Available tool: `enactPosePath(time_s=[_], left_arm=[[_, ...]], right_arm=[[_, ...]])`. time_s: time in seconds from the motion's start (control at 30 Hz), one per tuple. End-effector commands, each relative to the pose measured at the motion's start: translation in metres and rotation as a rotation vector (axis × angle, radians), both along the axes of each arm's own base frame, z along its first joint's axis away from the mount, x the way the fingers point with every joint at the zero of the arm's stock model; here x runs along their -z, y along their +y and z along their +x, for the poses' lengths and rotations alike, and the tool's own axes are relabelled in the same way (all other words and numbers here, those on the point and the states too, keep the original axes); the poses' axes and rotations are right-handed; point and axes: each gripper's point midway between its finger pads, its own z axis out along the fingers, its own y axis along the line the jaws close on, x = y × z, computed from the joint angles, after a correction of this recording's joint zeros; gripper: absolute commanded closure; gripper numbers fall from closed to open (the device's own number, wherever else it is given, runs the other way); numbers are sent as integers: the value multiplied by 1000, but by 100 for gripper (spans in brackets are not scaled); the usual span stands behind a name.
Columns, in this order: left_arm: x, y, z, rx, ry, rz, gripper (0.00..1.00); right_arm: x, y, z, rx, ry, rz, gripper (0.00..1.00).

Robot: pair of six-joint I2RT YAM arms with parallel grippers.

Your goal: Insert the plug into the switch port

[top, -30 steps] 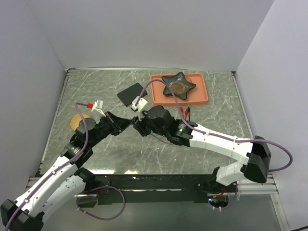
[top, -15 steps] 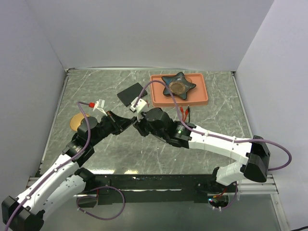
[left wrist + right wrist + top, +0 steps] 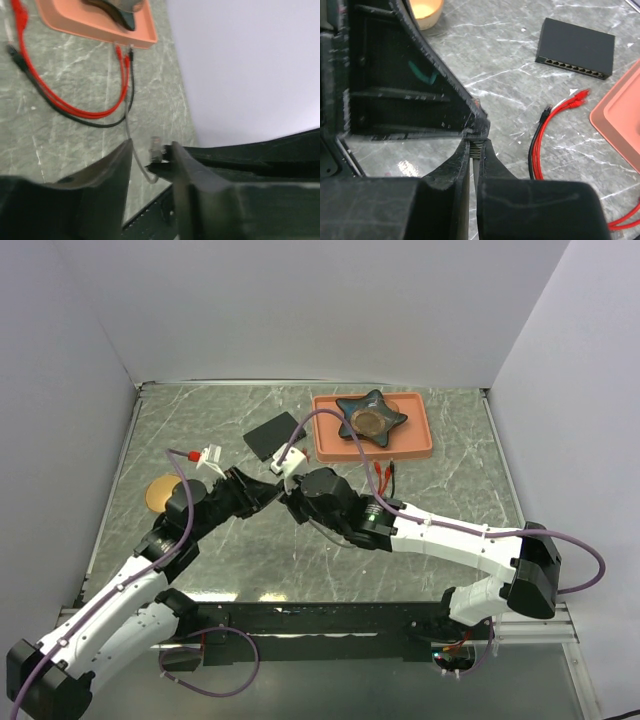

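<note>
Both arms meet over the middle of the marble-patterned table (image 3: pixel 200 430), tip to tip, and it looks like a hand-over of the plug. The right gripper (image 3: pixel 474 144) is pinched tight, and its wrist view shows a small ribbed piece caught between the very tips. In the left wrist view that piece is the clear plug (image 3: pixel 157 149), sitting at the end of the right arm's dark fingers. A thin grey cable (image 3: pixel 129 127) loops down from the plug and runs up past the left finger.

The left gripper (image 3: pixel 262 496) has its jaws parted around the plug. There is a gap on one side, so I judge that it grips nothing and that the right arm alone carries the plug. Held at the tips, the connector end sticks out free, which would suit pushing it into a socket.

The switch (image 3: pixel 575 46), a flat black box, lies on the table beyond the two grippers and well apart from the plug. Its row of ports (image 3: pixel 572 66) runs along the long edge that faces the right wrist camera, so the approach looks open from that side.

Loose red and black leads (image 3: pixel 75 107) trail on the table beside the salmon tray (image 3: pixel 420 445), which holds a dark star-shaped dish (image 3: pixel 370 415). They lie near the path and could snag.
</note>
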Motion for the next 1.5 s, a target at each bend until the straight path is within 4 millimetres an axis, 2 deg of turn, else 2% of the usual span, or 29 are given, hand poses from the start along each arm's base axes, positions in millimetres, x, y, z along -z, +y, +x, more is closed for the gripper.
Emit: enactPosePath(time_s=[0.0,0.03,0.13,0.17,0.27,0.3,0.33,0.37,0.4,0.43,0.47,0.5,0.57,0.6,0.67,0.7,0.77,0.8,0.87,0.9,0.97,1.07,1.17,1.27,1.33,1.37,1.4,1.43,1.47], left_arm=[[4,2,8,-23,-7,57,47],[10,6,10,-45,13,85,35],[19,18,30,-143,24,172,22],[27,20,32,-146,38,220,20],[33,32,59,-242,36,345,14],[48,31,69,-249,65,402,13],[34,33,84,-287,40,428,13],[34,34,94,-292,23,486,13],[56,31,106,-284,73,564,13],[35,31,125,-324,42,580,12],[36,34,139,-341,43,622,12],[39,27,162,-342,56,655,12],[46,28,192,-336,67,693,12],[53,19,221,-330,86,707,12],[69,24,251,-334,114,760,12],[80,18,281,-340,123,778,12],[99,26,307,-353,158,850,12],[109,19,334,-363,148,861,13],[123,20,356,-351,147,892,13],[134,14,373,-342,133,890,12],[141,12,389,-342,105,887,12],[164,8,403,-303,91,860,12],[185,8,400,-254,116,876,13],[200,5,387,-198,144,897,17],[210,13,375,-196,184,942,20],[206,14,372,-198,190,945,21],[217,18,362,-187,224,960,22],[220,20,356,-191,246,963,24],[213,24,352,-210,249,964,25]], right_arm=[[-24,-9,12,94,-57,93,100],[-23,-11,13,100,-57,89,100],[-10,-24,16,133,-34,67,100],[-6,-28,17,144,-20,69,100],[6,-51,23,184,30,82,100],[13,-58,21,182,52,90,100],[16,-67,26,188,85,114,100],[19,-73,27,192,99,127,100],[25,-81,26,195,111,134,100],[30,-87,28,211,131,143,100],[40,-97,31,222,151,136,100],[38,-103,31,232,151,149,100],[47,-114,34,252,167,151,100],[46,-117,34,254,165,161,100],[52,-124,35,265,179,163,100],[52,-125,34,261,181,167,100],[57,-128,33,262,193,167,100],[58,-128,32,253,200,171,100],[62,-132,31,261,208,164,100],[63,-134,31,266,209,157,100],[69,-137,30,270,219,143,100],[73,-142,29,283,227,136,100],[73,-144,29,289,228,140,100],[73,-141,31,281,232,136,100],[73,-139,31,275,240,132,100],[72,-137,31,269,244,132,100],[73,-137,30,267,250,130,100],[72,-136,30,262,252,129,100],[72,-136,29,258,255,129,100]])
